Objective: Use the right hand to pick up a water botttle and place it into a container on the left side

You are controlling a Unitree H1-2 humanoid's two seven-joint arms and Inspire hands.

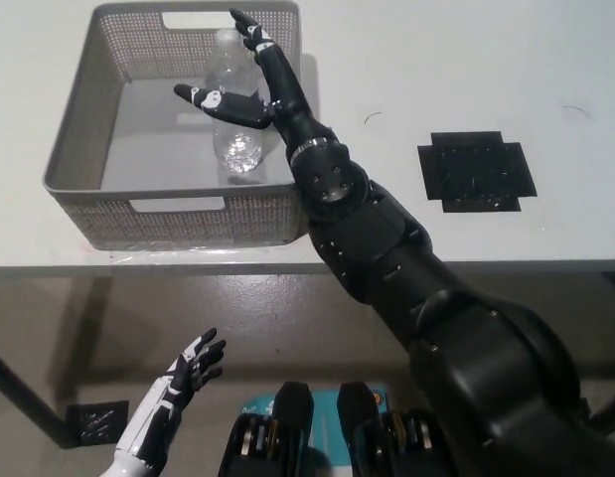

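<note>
Fingers of our right hand (pixel 249 87) are spread off the water bottle (pixel 234 117), which seems to rest inside the basket (pixel 78 159). We judge this the release step; next we lift clear. Our left hand (pixel 178 383) hangs low, fingers apart.

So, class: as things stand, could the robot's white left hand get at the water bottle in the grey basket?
Probably not. The left hand hangs open below the table edge, while the water bottle lies inside the basket on top, beside the open right hand. The tabletop and basket wall lie between them.

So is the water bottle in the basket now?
Yes. The water bottle lies inside the gray basket, right hand open above it.
</note>
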